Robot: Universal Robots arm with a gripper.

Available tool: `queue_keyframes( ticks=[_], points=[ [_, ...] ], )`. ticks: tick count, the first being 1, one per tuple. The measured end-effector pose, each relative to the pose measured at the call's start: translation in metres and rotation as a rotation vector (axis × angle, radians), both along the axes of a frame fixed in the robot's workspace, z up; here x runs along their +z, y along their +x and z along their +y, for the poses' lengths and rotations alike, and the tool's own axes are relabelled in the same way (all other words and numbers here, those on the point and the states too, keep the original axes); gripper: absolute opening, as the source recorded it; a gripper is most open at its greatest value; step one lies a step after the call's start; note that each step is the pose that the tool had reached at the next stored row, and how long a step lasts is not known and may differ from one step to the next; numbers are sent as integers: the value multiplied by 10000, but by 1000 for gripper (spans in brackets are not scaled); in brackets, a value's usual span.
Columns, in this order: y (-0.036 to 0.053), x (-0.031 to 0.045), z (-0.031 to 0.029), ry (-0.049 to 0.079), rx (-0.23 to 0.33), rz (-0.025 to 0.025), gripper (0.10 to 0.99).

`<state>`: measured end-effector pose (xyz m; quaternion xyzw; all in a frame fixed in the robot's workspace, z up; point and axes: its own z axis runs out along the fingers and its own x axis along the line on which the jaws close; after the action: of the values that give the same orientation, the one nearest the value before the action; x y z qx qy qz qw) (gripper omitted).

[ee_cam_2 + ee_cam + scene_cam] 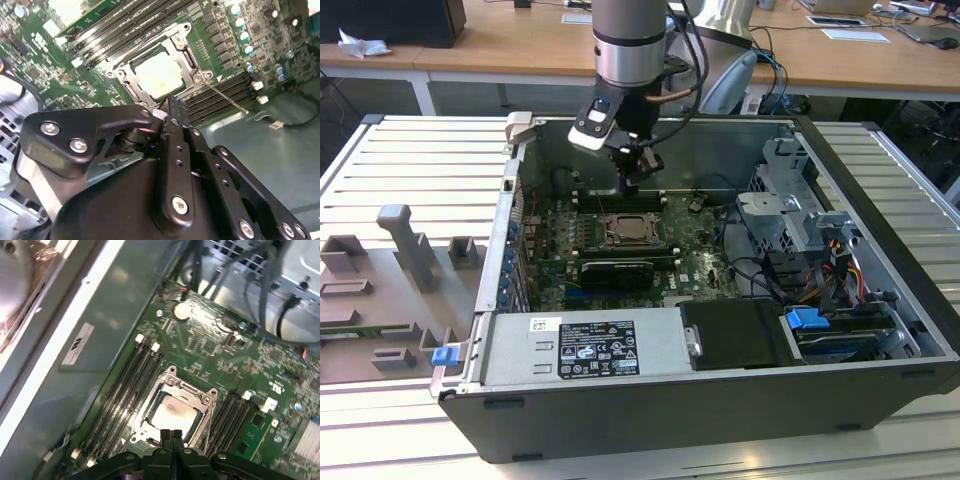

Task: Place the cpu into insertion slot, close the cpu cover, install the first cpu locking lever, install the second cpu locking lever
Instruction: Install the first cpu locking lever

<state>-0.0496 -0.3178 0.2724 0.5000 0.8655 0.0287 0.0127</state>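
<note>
Claw (172, 433) seen closed, fingertips pressed together, nothing gripped; held just above 1 edge of insertion slot (610, 232). Cpu (159, 75) seated inside slot, directly ahead of fingertips. Cpu cover (191, 59) laid flat over slot, framing chip. 1 thin locking lever (227, 98) angled outward from slot corner, judged unlatched.

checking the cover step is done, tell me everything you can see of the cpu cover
The cpu cover is a thin grey metal frame with a large square window. It lies flat and closed on the green board, between banks of memory slots. The pale cpu shows through its window. The gripper, fingers together, hangs at one edge of the cover; I cannot tell whether it touches.
</note>
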Motion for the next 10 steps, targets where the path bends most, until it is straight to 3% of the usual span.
queue_keyframes(
  ticks=[1,2,10],
  points=[
    [0,-1,0,1,591,0,106],
    [0,-2,0,-1,809,0,106],
    [0,-6,-1,0,1129,0,106]
  ],
)
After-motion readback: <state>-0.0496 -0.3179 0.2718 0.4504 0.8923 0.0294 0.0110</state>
